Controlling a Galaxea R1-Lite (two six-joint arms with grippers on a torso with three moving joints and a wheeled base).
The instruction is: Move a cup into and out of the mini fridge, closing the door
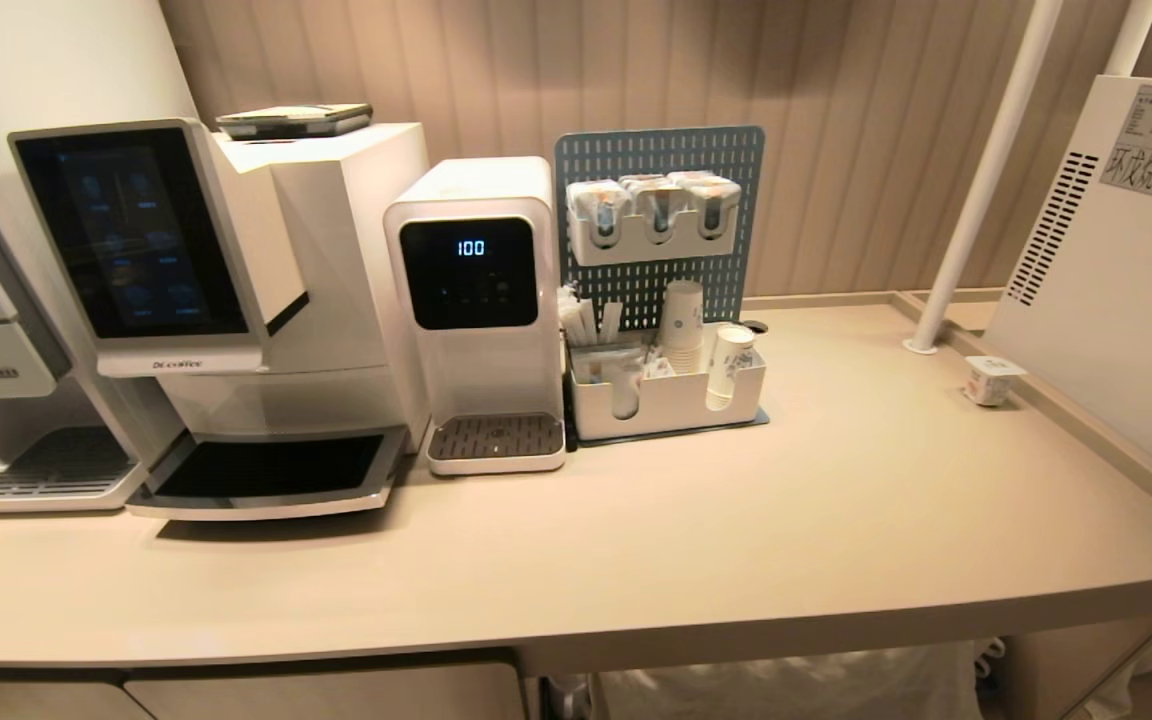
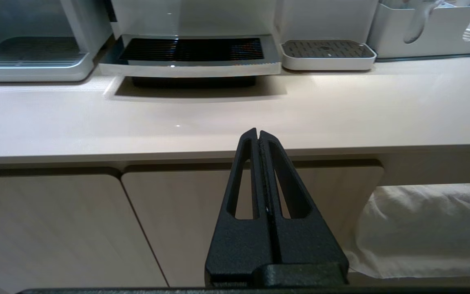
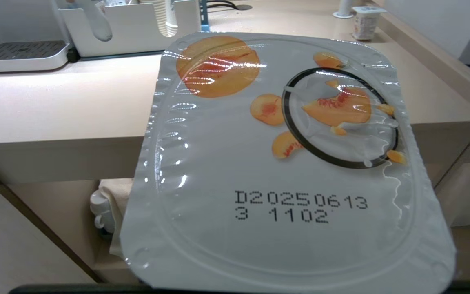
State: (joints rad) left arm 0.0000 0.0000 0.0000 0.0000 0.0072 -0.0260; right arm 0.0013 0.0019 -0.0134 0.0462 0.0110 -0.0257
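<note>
A white cup (image 3: 284,171) with a peach-printed foil lid fills the right wrist view and hangs in the air in front of the counter's front edge. My right gripper holds it from below, its fingers hidden under the lid. A second cup of the same kind (image 1: 992,379) stands on the counter beside the white mini fridge (image 1: 1106,270) at the far right; this cup (image 3: 364,22) also appears in the right wrist view. Only the fridge's vented side shows, and its door is out of view. My left gripper (image 2: 258,131) is shut and empty, low before the cabinet fronts.
On the beige counter (image 1: 736,540) stand two coffee machines (image 1: 216,300), a water dispenser (image 1: 481,310) and a white organiser (image 1: 666,395) with paper cups before a pegboard. A white pole (image 1: 976,190) rises near the fridge. White cloth (image 2: 426,228) hangs below the counter.
</note>
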